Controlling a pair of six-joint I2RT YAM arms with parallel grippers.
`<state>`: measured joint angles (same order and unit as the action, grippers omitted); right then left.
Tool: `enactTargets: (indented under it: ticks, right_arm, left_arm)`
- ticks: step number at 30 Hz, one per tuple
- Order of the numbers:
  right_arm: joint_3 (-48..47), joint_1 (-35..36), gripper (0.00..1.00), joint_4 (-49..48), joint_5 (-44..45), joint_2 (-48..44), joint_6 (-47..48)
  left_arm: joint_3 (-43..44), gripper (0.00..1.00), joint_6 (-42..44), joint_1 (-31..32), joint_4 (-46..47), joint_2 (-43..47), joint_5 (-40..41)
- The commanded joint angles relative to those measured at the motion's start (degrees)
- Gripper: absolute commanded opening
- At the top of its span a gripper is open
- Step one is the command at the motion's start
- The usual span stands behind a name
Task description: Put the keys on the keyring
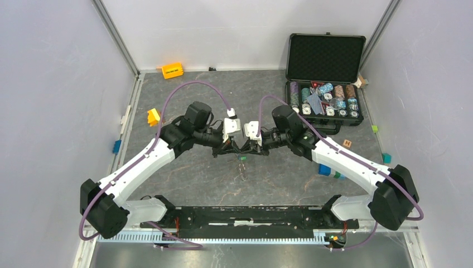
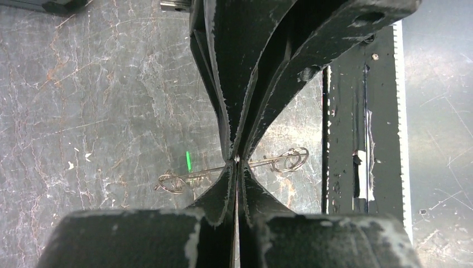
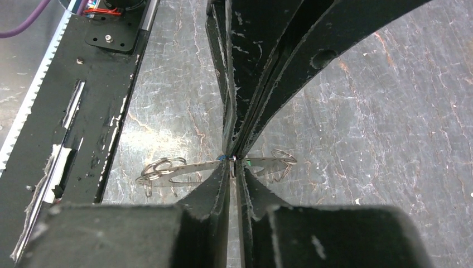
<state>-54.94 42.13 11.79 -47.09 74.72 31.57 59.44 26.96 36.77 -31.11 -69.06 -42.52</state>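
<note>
Your main risk here is losing the keyring (image 2: 270,162). It shows as a thin band seen edge-on, and both end effectors bite it at almost the same spot, tip against tip. If you pull either arm away, or twist one against the other, I judge that the ring could bend, pivot in the pinch, or slip out and drop to the desk (image 1: 195,184). The fingertips could also scrape each other. The left end effector (image 2: 237,165) is pressed together on the ring, and the right end effector (image 3: 233,165) looks pressed together on it as well. From each pinch the ring runs out towards 3 and 9 o'clock. The green key (image 1: 242,158) sits just beneath the meeting fingertips, at 6 o'clock in the top view. You cannot tell whether it is threaded on, so a jolt might shake it free.
</note>
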Motion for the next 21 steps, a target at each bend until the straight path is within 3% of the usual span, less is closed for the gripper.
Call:
enactTargets:
  ticks: [1,5,12,21]
  right_arm:
    - [0.8,0.3,0.09,-2.7,-1.4,-0.8,-0.9]
    - [1.1,0.0,0.00,-3.8,-1.4,-1.0,-1.7]
    - [3.7,-1.5,0.00,-9.4,-2.3,-2.1,-5.2]
    - [3.1,-3.5,0.00,-16.3,-6.9,-1.6,-11.9]
  left_arm:
    - [0.8,0.02,0.9,0.4,4.3,1.7,-1.7]
    - [0.5,0.02,1.0,0.3,4.3,2.0,-1.9]
    - [0.6,0.02,0.0,-0.8,5.8,1.9,-4.9]
    - [1.5,0.42,-2.9,-3.9,8.7,3.2,-7.4]
